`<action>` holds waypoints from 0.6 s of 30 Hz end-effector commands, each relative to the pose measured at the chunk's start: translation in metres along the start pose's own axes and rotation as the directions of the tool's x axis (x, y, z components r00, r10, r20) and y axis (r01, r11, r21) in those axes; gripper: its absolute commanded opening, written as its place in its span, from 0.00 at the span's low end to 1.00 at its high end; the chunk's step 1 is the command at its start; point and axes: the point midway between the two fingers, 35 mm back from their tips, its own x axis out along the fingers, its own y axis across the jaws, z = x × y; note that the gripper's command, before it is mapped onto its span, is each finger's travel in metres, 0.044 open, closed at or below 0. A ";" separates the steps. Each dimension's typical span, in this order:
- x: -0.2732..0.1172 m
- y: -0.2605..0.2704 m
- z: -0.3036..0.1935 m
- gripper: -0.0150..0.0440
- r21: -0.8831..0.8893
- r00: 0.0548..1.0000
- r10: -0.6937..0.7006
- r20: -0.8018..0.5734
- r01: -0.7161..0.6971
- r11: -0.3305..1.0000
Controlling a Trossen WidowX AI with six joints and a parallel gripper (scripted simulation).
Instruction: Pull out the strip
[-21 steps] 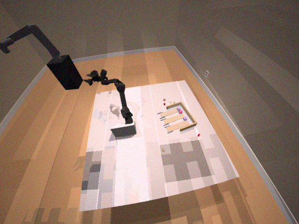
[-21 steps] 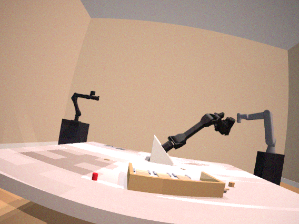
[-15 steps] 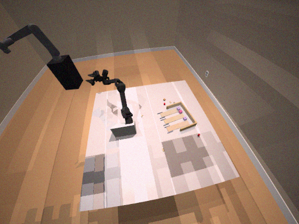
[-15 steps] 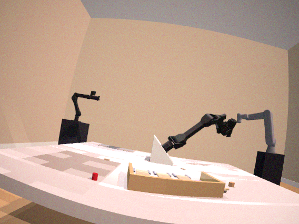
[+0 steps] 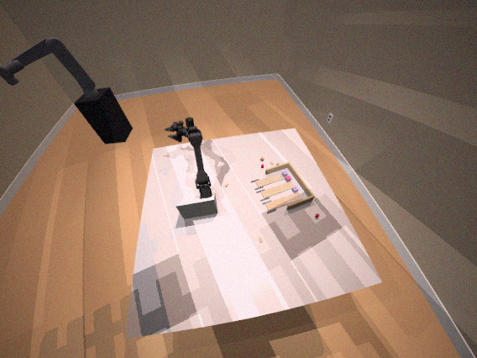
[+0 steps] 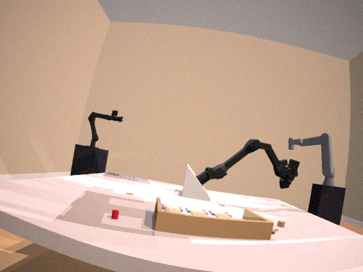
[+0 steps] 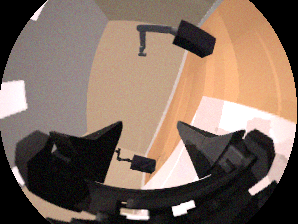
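Observation:
My gripper [image 5: 169, 133] [image 7: 150, 124] is open and empty, raised beyond the table's edge, far from the wooden frame [image 5: 301, 181] [image 6: 211, 227]. Inside the frame lie three tan strips: one strip [image 5: 269, 181], a middle strip [image 5: 276, 191] and a near strip [image 5: 280, 203]. A lilac cube [image 5: 285, 173] and a magenta cube [image 5: 288, 178] sit close together by the far end of the first strip. Another lilac cube [image 5: 295, 189] is by the far end of the middle strip. No label is readable, and which cube rests on which strip is unclear. The wrist view shows no cubes or strips.
A pale upright panel [image 5: 197, 207] [image 6: 192, 189] stands by my arm's base. Outside the frame are a red cylinder [image 5: 317, 215] [image 6: 115, 214], a small red piece [image 5: 262, 165], a brown block [image 5: 262, 159] [image 6: 280, 223] and a tan piece [image 5: 260, 239]. Other arms stand on black pedestals.

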 end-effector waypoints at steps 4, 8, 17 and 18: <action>-0.098 -0.061 0.000 0.93 0.096 0.945 -0.296 0.138 0.285 0.954; -0.152 -0.080 -0.005 0.93 0.158 0.880 -0.431 0.199 0.405 0.901; -0.304 -0.100 -0.042 0.93 0.306 0.591 -0.735 0.332 0.670 0.676; -0.322 -0.099 -0.048 0.93 0.327 0.549 -0.762 0.342 0.691 0.645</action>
